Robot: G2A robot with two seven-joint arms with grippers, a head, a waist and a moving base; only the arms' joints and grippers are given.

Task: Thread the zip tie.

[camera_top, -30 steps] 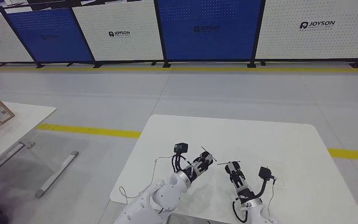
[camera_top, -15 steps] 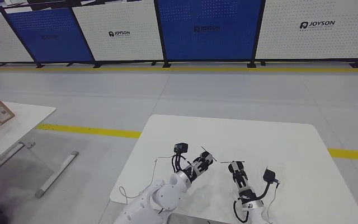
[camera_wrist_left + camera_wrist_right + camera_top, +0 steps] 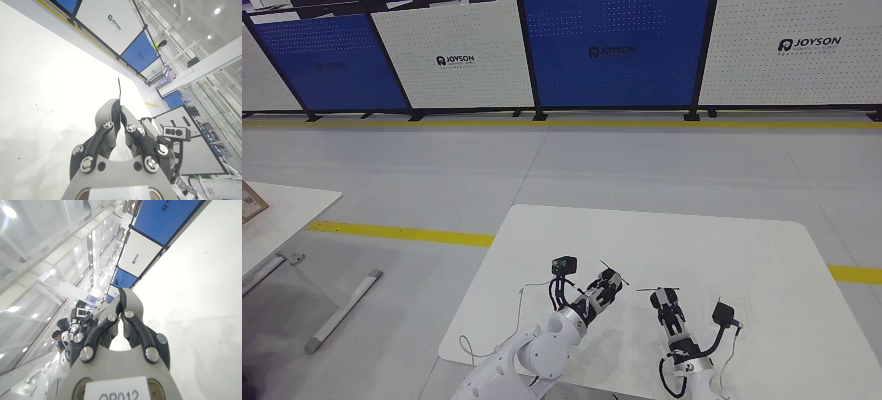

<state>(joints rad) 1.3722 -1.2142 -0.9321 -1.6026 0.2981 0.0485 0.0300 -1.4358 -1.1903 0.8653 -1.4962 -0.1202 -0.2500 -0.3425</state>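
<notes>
White table (image 3: 742,250), one, with two robot arms held over its near edge. Two grippers sit side by side, just apart. The left gripper (image 3: 120,108) and the right gripper (image 3: 121,294) each have their fingers pressed together on a thin black strip. Four strip ends show. One zip tie tail (image 3: 119,89) pokes straight out past the left fingertips, and one zip tie head (image 3: 116,281), small and square, pokes out past the right. The two do not belong to a single tie.
</notes>
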